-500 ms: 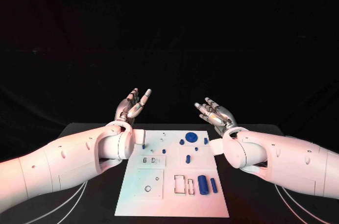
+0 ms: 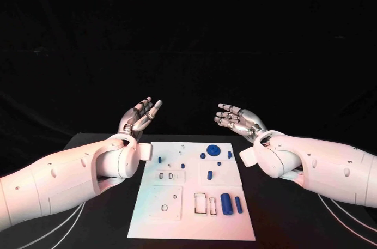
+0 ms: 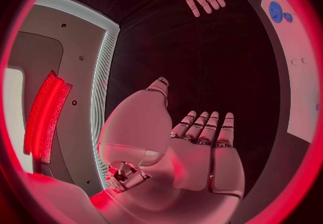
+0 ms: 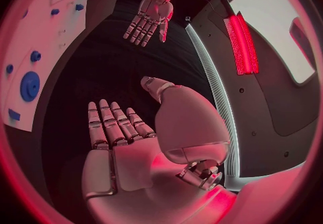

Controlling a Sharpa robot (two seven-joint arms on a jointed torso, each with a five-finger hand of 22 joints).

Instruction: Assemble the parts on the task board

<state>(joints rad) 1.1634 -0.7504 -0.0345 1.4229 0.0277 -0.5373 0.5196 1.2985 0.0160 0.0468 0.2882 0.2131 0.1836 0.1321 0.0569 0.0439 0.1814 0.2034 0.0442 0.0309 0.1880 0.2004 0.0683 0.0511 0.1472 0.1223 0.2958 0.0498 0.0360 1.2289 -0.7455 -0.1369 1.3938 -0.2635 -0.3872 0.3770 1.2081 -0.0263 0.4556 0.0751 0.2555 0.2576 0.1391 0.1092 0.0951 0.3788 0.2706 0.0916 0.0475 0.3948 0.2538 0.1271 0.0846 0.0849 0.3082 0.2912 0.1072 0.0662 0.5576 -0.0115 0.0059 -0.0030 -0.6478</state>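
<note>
The white task board [image 2: 172, 205] lies in the middle of the black table, with several small blue parts on it: a round disc [image 2: 213, 149] near its far edge, a short peg [image 2: 210, 175] in the middle, and a thick cylinder [image 2: 225, 204] beside a thinner rod [image 2: 238, 205] near the front right. My left hand [image 2: 141, 115] is raised beyond the board's far left corner, fingers straight and apart, holding nothing. My right hand [image 2: 236, 119] hovers beyond the far right corner, palm inward, fingers spread and empty. The wrist views show the flat empty palms of the left hand [image 3: 202, 143] and the right hand [image 4: 118, 138].
Rectangular and round recesses [image 2: 202, 204] are cut into the board's near half. Both white forearms flank the board, left [image 2: 71, 172] and right [image 2: 322, 164]. White cables [image 2: 78, 222] run along the table beside the board. The board edge with the disc [image 4: 29, 85] appears in the right wrist view.
Both hands have tipped inward and flattened; the left hand leans further right, and the right hand has turned slightly with its fingers pointing left. The head camera has shifted slightly.
</note>
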